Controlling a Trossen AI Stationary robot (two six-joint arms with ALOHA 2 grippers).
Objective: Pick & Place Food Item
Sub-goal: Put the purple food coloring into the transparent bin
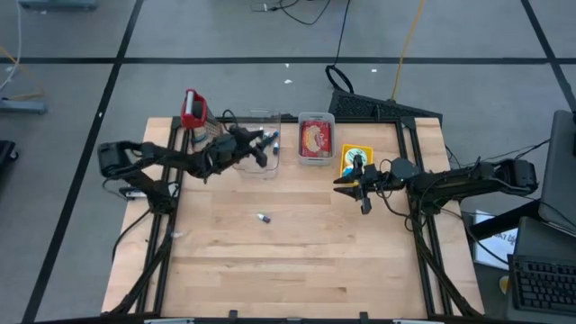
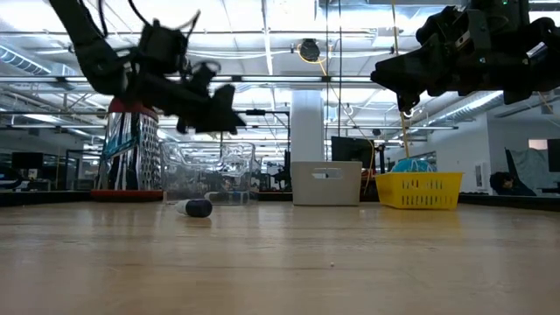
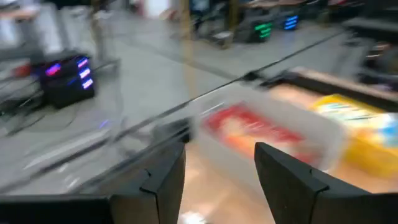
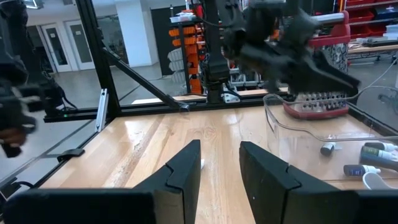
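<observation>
At the far left edge of the light wooden tabletop (image 1: 288, 261) stands a red-handled metal box grater, just behind the left arm. The left gripper (image 1: 266, 141) hangs above the clear plastic bin (image 1: 261, 166), its jaws released with a plain gap and nothing between them; the left wrist view looks past them toward a pale rectangular tub holding a red-wrapped food packet (image 3: 255, 129). Below and nearer than those jaws, a small dark capped object (image 1: 264, 218) lies alone on the bare wood; it also shows in the low view (image 2: 198, 207) in front of the bin. What it is cannot be told, though it may be the item to move. In the high view the tub (image 1: 316, 139) sits just right of the left jaws, and beyond it a yellow basket (image 1: 355, 158) sits right behind the right gripper (image 1: 362, 185). That gripper hovers over the wood with jaws parted and empty, facing the left arm across the tabletop. The task seems at its start or between picks, since neither gripper holds food. The next move likely calls for one arm to lower over its chosen item, centre it between the jaws, and clench.
</observation>
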